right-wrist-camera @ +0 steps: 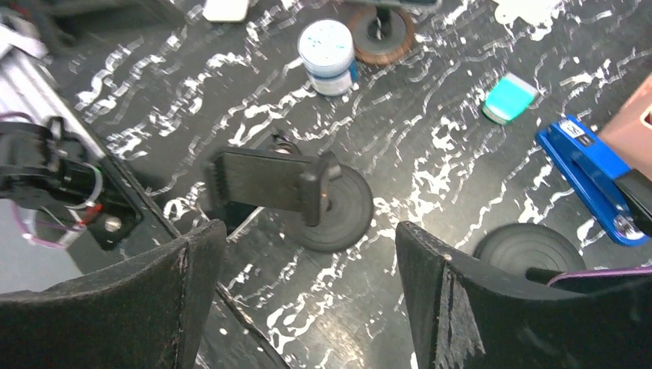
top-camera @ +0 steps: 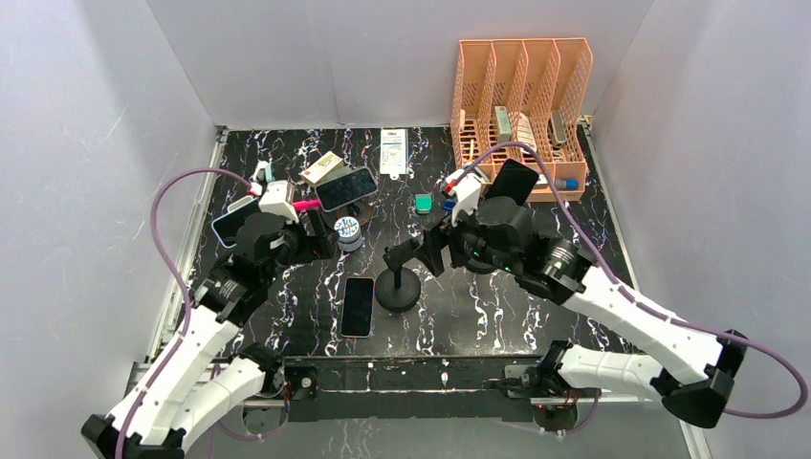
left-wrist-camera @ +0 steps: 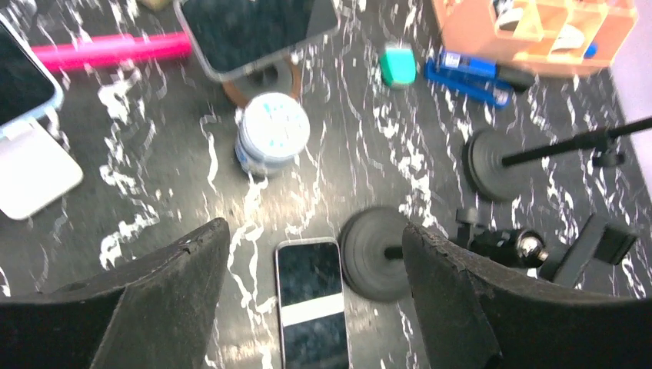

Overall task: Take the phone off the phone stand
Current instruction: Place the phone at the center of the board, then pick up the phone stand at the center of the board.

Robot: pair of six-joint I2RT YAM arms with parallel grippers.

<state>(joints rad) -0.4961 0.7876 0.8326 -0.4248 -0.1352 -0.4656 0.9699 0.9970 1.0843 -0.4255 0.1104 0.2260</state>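
Observation:
A dark-screened phone (top-camera: 358, 306) lies flat on the black marbled table, just left of the black stand's round base (top-camera: 398, 287). The stand's clamp (top-camera: 402, 253) is empty. In the left wrist view the phone (left-wrist-camera: 311, 304) lies below my open left gripper (left-wrist-camera: 313, 238), with the base (left-wrist-camera: 377, 252) beside it. My left gripper (top-camera: 320, 239) hovers left of the stand, holding nothing. My right gripper (top-camera: 430, 253) is open and empty, right of the clamp. The right wrist view shows the empty clamp (right-wrist-camera: 265, 181) and base (right-wrist-camera: 338, 207) ahead of that gripper (right-wrist-camera: 309, 231).
Other phones sit on stands: one on a brown-based stand (top-camera: 346, 188), one on a white stand (top-camera: 230, 222), one on a black stand (top-camera: 512, 182). A white-blue jar (top-camera: 348, 231), pink pen (top-camera: 304, 205), teal eraser (top-camera: 424, 203), blue stapler (right-wrist-camera: 588, 177) and orange file organizer (top-camera: 521, 105) stand behind.

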